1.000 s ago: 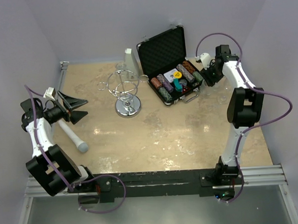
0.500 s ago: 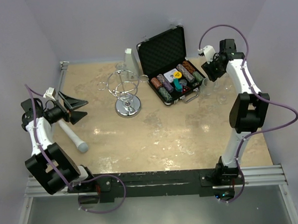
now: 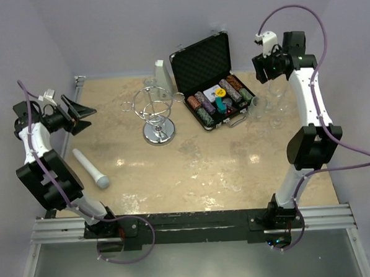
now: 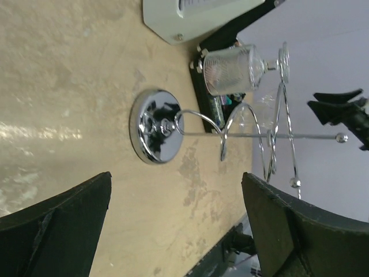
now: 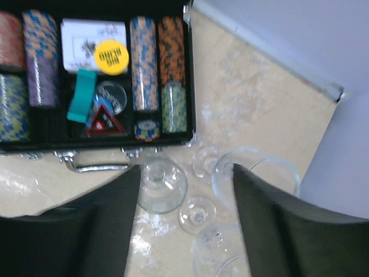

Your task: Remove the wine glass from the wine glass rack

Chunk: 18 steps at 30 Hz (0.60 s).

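Note:
The wine glass rack (image 3: 154, 112) is a chrome wire stand in the middle back of the table; its mirrored base (image 4: 152, 134) faces the left wrist camera. One wine glass (image 4: 232, 70) with a textured bowl hangs from a loop on the rack's far side. At the table's left edge my left gripper (image 3: 84, 117) is wide open and empty, pointing at the rack from well away (image 4: 176, 179). High at the back right, my right gripper (image 3: 265, 69) is open and empty above several clear glasses (image 5: 163, 184) standing on the table, its jaws (image 5: 185, 173) apart from them.
An open black case of poker chips (image 3: 215, 90) lies between the rack and the glasses on the table (image 3: 261, 108). A white microphone-shaped object (image 3: 90, 169) lies at the front left. A white box (image 3: 161, 72) stands behind the rack.
The right gripper has risen from beside the case's right end, opening wider, leaving glasses on the table. The left gripper has swung back toward the left wall.

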Available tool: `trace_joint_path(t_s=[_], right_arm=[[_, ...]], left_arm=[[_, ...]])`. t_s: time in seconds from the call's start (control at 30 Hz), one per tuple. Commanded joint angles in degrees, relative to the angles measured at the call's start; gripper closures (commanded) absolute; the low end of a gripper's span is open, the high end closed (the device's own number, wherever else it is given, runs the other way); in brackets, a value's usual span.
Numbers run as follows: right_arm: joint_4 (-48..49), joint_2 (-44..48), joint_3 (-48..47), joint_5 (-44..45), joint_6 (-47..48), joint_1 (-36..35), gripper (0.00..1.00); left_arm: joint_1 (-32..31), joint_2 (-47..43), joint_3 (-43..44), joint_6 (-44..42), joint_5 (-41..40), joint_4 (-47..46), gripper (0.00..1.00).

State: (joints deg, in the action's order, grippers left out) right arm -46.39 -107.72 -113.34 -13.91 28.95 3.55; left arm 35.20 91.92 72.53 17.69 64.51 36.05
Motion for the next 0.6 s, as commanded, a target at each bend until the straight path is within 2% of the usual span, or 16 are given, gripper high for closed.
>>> trace_joint_path(t_s=[0.0, 0.07, 0.13, 0.27, 0.33, 0.43, 0.57], right_arm=[[9.88, 7.95, -2.16, -9.02, -5.30, -0.48, 0.27], [20.14, 12.78, 4.14, -10.60, -8.54, -0.56, 0.19], [35.51, 19.71, 14.41, -11.48, -12.84, -0.48, 0.02], [60.04, 28.69, 30.68, -10.36, -22.69, -2.13, 0.02], [66.49, 30.55, 34.92, -6.24, -22.89, -6.68, 0.02], [71.69, 29.94, 37.49, -1.48, -20.60, -13.46, 0.02], [71.89, 25.73, 34.69, -0.32, -24.71, -17.35, 0.02]], left_arm=[[-0.66, 2.73, 6.91, -0.82, -3.07, -9.83, 0.00], [-1.80, 2.83, 7.88, -2.65, -5.09, -15.29, 0.00], [-3.46, 2.30, 8.06, -7.39, -7.46, -20.21, 0.00], [-5.67, -0.16, 3.68, -11.81, -7.38, -37.92, 0.00], [-6.54, -0.08, 1.13, -13.02, -7.56, -44.90, 0.00], [-8.04, 2.99, 3.74, -17.42, -8.00, -43.98, 0.00], [-11.55, 5.72, 7.18, -34.43, -8.17, -32.67, 0.00]])
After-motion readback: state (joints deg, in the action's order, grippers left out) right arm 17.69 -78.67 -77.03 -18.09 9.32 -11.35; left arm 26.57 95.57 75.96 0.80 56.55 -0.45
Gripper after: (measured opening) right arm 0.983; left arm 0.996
